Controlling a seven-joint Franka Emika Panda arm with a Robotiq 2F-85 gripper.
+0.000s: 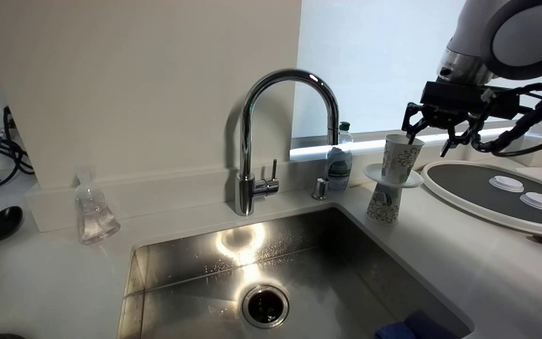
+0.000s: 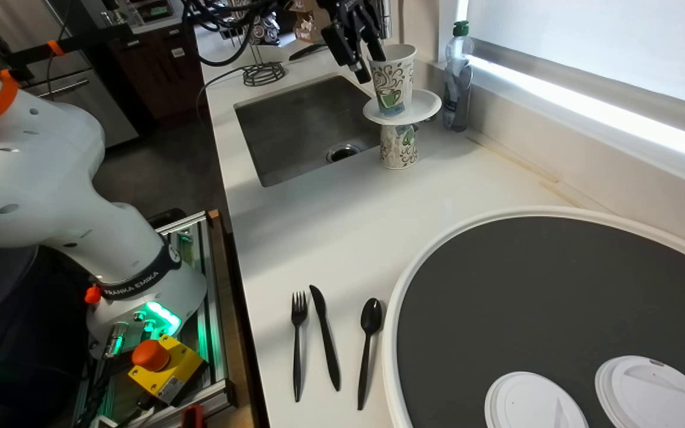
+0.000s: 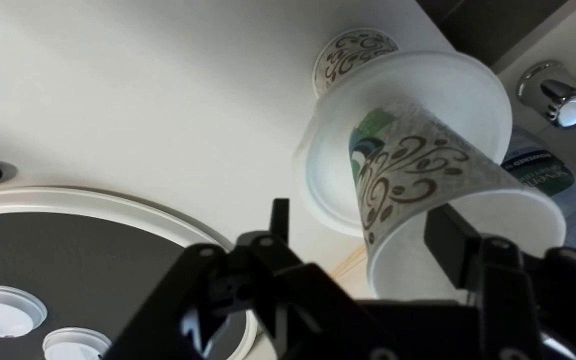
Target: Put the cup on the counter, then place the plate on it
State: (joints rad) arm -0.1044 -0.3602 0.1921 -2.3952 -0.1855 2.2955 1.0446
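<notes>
Paper upper cup [image 3: 408,172] is probably light, crushable: pinch rim gently; gripper [image 1: 426,148] spread, gripping nothing, one finger [image 3: 452,245] inside.

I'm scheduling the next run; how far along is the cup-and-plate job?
Done: neither placement, it seems; the upper cup stands on the plate, atop an upturned cup.
In hand: the grasp, apparently not yet closed; the end effector has one finger inside the upper cup, one outside.
Left: probably moving it to the counter, then the plate onto it.
</notes>
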